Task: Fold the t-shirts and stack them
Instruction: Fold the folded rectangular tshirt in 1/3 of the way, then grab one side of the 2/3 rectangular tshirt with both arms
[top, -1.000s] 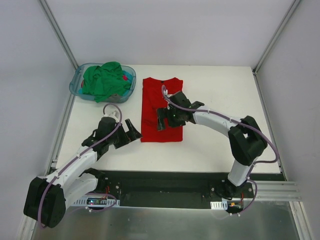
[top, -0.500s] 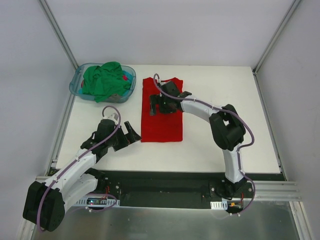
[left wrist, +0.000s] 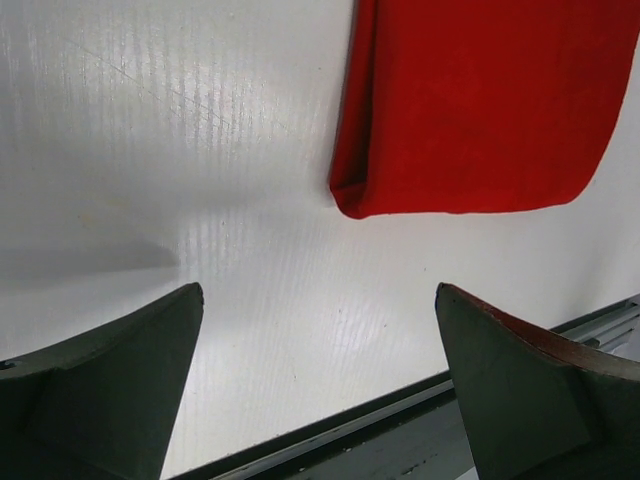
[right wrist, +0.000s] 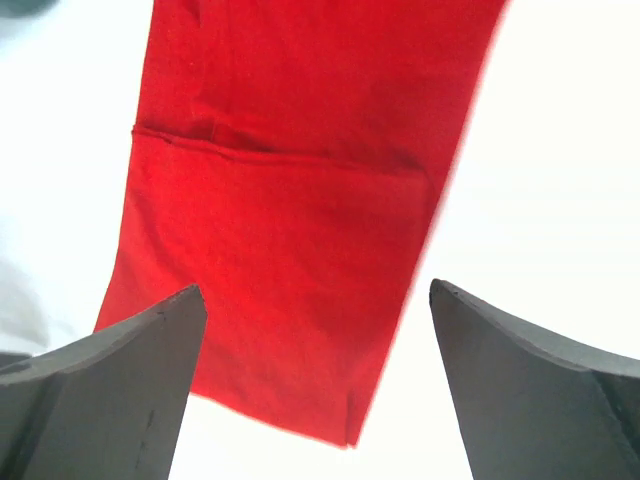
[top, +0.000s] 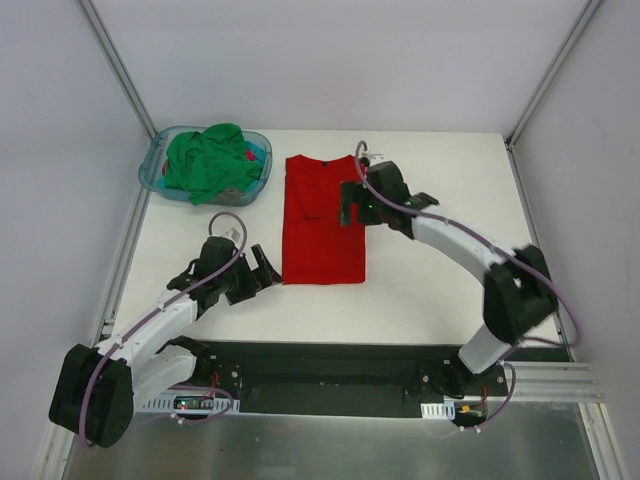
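From above, we see the red t-shirt (top: pixel 322 225) lying flat on the white surface (top: pixel 440 270), folded into a long strip, just right of the blue basket (top: pixel 150 172). A crumpled green t-shirt (top: pixel 205 160) fills that basket, with a bit of red cloth peeking out from under it. The right pincer (top: pixel 347 205) sits over the far right part of the red strip. The left pincer (top: pixel 266 270) is low, just beside the strip's near left corner, and apart from it.

Over to the left wrist: the pincer is spread wide, both dark fingers (left wrist: pixel 100 390) framing bare surface, nothing between them. The folded near corner of the red t-shirt (left wrist: pixel 480 110) shows ahead and to the right.

Now the right wrist: spread wide here too, gripping nothing, and we look down at a slant on red cloth (right wrist: pixel 300 230). A sleeve hem runs across it, and white surface shows on both sides.
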